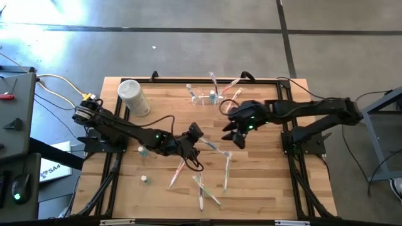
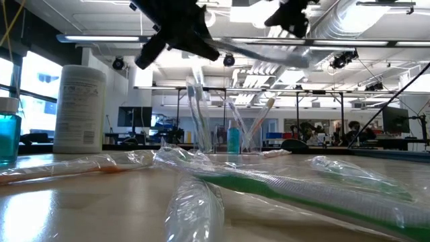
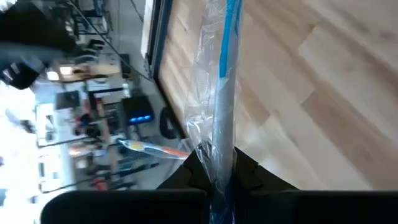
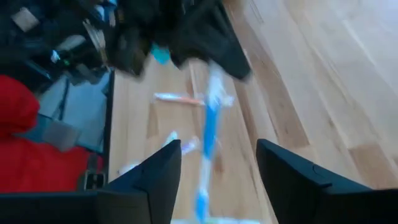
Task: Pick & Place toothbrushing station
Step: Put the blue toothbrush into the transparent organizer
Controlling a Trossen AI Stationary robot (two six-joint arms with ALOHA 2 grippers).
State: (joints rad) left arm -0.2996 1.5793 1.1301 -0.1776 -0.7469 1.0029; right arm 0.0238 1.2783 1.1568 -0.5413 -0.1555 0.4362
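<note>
High view shows the left gripper (image 1: 196, 133) mid-table, clamped on a wrapped blue toothbrush (image 3: 222, 106) and offering it up; the right gripper (image 1: 235, 135) faces it with fingers spread. The toothbrushing station (image 1: 206, 97) stands near the table's far edge, ready to receive brushes.

My left gripper (image 1: 196, 133) was over the middle of the table (image 1: 264, 188), and my right gripper (image 1: 233, 136) was just beside it. The toothbrushing station (image 1: 206, 96) stood behind them near the far edge, with the canister (image 1: 133, 97) to its left. Some wrapped toothbrushes (image 1: 202, 188) lay on the table near the front.
</note>
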